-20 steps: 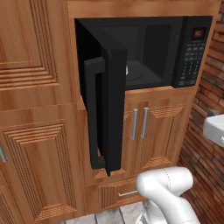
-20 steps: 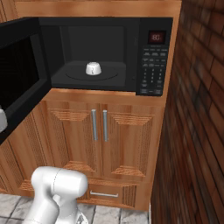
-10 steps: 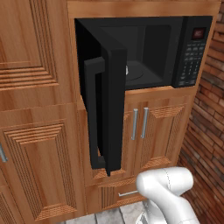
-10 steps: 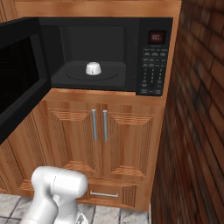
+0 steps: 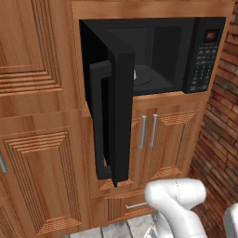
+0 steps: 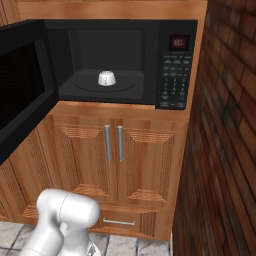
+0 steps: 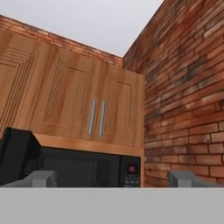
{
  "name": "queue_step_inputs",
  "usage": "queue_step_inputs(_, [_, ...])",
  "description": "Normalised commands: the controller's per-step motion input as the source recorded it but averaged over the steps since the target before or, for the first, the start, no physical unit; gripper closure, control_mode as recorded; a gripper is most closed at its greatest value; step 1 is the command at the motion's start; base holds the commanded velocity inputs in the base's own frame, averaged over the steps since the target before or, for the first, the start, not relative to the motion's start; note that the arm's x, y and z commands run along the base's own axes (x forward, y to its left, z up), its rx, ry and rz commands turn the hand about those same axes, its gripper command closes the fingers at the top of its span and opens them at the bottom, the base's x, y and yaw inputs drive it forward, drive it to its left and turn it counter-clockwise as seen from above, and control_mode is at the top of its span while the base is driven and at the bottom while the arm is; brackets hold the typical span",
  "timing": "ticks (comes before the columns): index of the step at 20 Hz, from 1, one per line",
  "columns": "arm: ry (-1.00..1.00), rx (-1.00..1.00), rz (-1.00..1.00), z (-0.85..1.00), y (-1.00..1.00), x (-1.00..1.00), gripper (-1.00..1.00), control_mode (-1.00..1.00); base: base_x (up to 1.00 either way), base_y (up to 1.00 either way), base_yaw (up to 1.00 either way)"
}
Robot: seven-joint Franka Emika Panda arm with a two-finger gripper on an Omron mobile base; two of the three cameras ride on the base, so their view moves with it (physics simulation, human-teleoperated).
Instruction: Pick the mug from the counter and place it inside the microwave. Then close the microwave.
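Nothing's budged in the last second: mug sits on the microwave turntable, door hanging wide open, gripper spread and empty. Only closing's left.

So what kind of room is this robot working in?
Most likely a home kitchen: a black built-in microwave with its door open and a mug inside, wooden cabinets below it, and a brick wall alongside.

Black microwave — white mug — red brick wall.
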Motion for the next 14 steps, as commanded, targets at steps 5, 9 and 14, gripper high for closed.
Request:
queue_step_inputs(5, [0.01,-0.05,-0.33,-0.11,0.63,0.1,-1.0,-1.0,0.0,0.0,0.0])
queue_step_inputs(9, [0.06,-0.03,-0.35,-0.25,0.47,0.26,-1.0,-1.0,0.0,0.0,0.0])
queue_step_inputs(14, [0.11,-0.01,-0.35,-0.31,0.16,0.31,-1.0,-1.0,0.0,0.0,0.0])
